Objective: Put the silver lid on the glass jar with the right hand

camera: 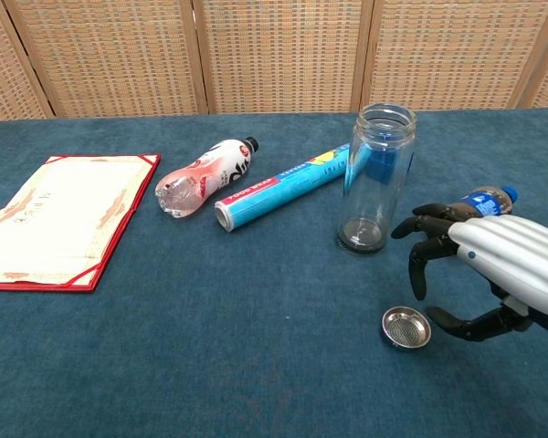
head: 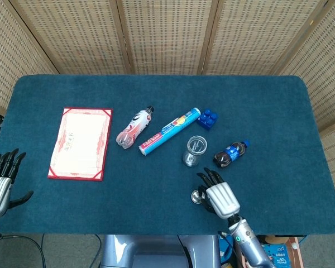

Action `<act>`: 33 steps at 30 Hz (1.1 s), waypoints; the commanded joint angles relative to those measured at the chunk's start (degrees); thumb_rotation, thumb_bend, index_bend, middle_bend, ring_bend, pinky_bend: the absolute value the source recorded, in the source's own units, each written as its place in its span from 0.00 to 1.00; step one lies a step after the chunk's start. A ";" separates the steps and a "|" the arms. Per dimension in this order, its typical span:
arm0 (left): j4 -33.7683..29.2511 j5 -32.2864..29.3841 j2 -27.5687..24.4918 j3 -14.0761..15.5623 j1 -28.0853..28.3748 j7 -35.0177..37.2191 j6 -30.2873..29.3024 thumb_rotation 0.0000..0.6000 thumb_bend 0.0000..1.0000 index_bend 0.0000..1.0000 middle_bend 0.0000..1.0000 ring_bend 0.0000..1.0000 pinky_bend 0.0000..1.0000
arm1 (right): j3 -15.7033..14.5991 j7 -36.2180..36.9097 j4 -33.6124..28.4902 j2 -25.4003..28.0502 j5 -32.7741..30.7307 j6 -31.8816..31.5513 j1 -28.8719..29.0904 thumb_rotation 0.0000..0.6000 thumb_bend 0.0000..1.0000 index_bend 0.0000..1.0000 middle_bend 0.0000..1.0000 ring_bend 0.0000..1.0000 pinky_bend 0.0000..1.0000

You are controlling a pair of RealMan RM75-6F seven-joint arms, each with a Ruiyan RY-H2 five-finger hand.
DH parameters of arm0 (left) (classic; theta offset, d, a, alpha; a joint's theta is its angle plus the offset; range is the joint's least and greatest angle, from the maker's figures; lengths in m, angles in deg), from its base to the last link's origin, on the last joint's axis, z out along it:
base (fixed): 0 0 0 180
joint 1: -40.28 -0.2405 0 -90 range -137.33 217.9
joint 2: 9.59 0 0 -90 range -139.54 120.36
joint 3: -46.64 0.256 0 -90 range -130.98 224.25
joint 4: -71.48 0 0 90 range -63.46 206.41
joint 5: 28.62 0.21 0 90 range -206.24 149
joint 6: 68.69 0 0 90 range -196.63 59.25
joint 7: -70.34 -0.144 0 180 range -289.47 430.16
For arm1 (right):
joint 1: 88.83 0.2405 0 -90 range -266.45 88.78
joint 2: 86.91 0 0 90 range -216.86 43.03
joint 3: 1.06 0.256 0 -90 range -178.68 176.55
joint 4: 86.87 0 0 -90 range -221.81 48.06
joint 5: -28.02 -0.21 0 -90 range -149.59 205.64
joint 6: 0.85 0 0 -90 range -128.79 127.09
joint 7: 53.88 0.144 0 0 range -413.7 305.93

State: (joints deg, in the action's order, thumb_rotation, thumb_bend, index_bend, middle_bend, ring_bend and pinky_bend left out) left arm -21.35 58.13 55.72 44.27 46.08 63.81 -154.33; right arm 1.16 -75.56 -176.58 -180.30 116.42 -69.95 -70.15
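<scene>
The glass jar [camera: 377, 178] stands upright and uncovered near the table's middle, also seen from above as the jar [head: 194, 151]. The silver lid [camera: 406, 327] lies hollow side up on the blue cloth in front of it; in the head view the lid [head: 197, 195] is partly covered by my fingers. My right hand [camera: 493, 265] hovers just right of the lid with fingers spread and curved downward, holding nothing; from above the right hand [head: 216, 197] sits right beside the lid. My left hand [head: 0, 181] rests open at the table's left edge.
A dark cola bottle [head: 231, 153] lies right of the jar, behind my right hand. A blue tube [head: 168, 131], a pink-white bottle [head: 134, 128], a blue block [head: 207, 118] and a red-edged certificate [head: 81, 143] lie further left and back.
</scene>
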 commanded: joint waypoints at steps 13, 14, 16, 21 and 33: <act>0.00 -0.17 0.06 -0.02 0.01 -0.15 0.04 1.00 0.20 0.00 0.00 0.00 0.00 | 0.18 0.73 2.04 -1.89 -1.57 0.81 1.19 1.00 0.54 0.56 0.23 0.00 0.19; 0.01 -0.18 0.07 -0.02 0.02 -0.14 0.06 1.00 0.20 0.00 0.00 0.00 0.00 | 0.21 0.73 2.18 -2.03 -1.71 0.90 1.28 1.00 0.55 0.56 0.23 0.00 0.19; 0.04 -0.20 0.11 -0.03 0.06 -0.20 0.11 1.00 0.20 0.00 0.00 0.00 0.00 | 0.31 0.80 2.45 -2.35 -2.01 1.13 1.52 1.00 0.55 0.56 0.23 0.00 0.19; 0.06 -0.32 0.15 -0.03 0.11 -0.27 0.26 1.00 0.20 0.00 0.00 0.00 0.00 | 0.67 1.02 3.34 -3.24 -3.02 2.09 2.25 1.00 0.55 0.56 0.23 0.00 0.19; 0.15 -0.44 0.31 -0.02 0.24 -0.47 0.51 1.00 0.20 0.00 0.00 0.00 0.00 | 0.73 1.81 5.61 -4.69 -4.63 3.42 3.19 1.00 0.56 0.56 0.23 0.00 0.19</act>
State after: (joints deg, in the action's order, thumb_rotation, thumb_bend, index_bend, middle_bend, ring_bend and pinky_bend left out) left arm -21.20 57.69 56.03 44.25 46.32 63.34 -153.82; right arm 1.90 -73.79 -171.04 -184.94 111.82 -66.57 -67.00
